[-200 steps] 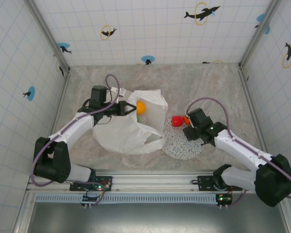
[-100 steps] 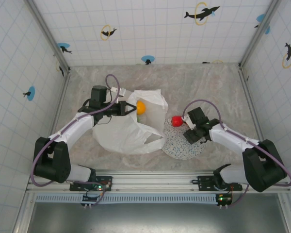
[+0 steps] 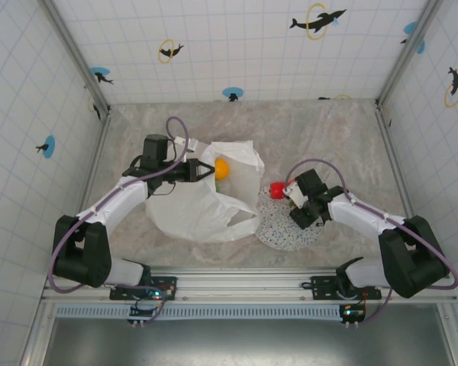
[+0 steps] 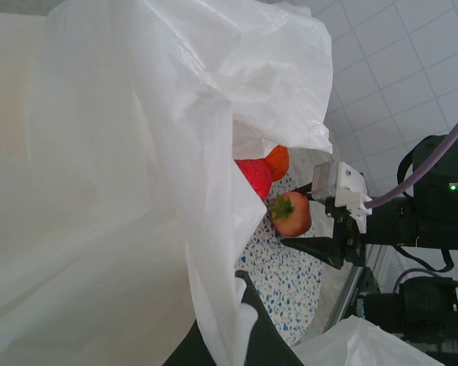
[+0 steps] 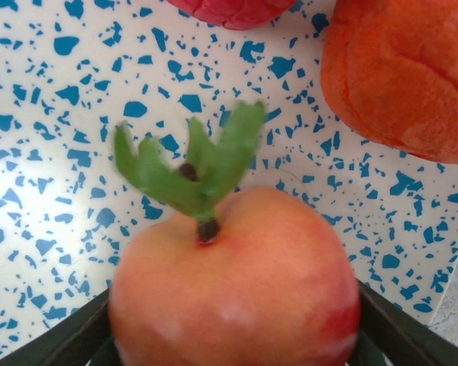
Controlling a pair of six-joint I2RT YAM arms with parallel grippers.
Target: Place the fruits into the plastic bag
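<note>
Looking down from the top camera, the plastic bag [image 3: 198, 213] lies crumpled on the marbled table [image 3: 328, 137], left of centre. Its mouth is turned toward the speckled plate [image 3: 284, 232] and its edge reaches the plate's rim. The left gripper [image 3: 206, 173] is pinched tight on the bag's upper rim, so the mouth is propped open. From the left wrist you can see the thin white film folded between the dark jaws at the bottom of the shot. One yellow-orange fruit [image 3: 222, 168] already sits inside the bag, right by that gripper's tips.

Over on the plate there are three fruits bunched together: a red fruit [image 4: 253, 177], an orange fruit [image 4: 278, 160] touching it, and a pinkish-red apple [image 5: 233, 282] with a green leafy stem just beside both. The apple rests on the plate. The right gripper [image 5: 233, 328] is down over it with one of its fingers [image 5: 401, 335] on each side, jaws spread about as wide as the fruit. They look right up against its skin, but honestly I can't tell if they're actually squeezing it or only bracketing it. From above, the red fruit pokes out at the plate's far edge, next to the right wrist.
</note>
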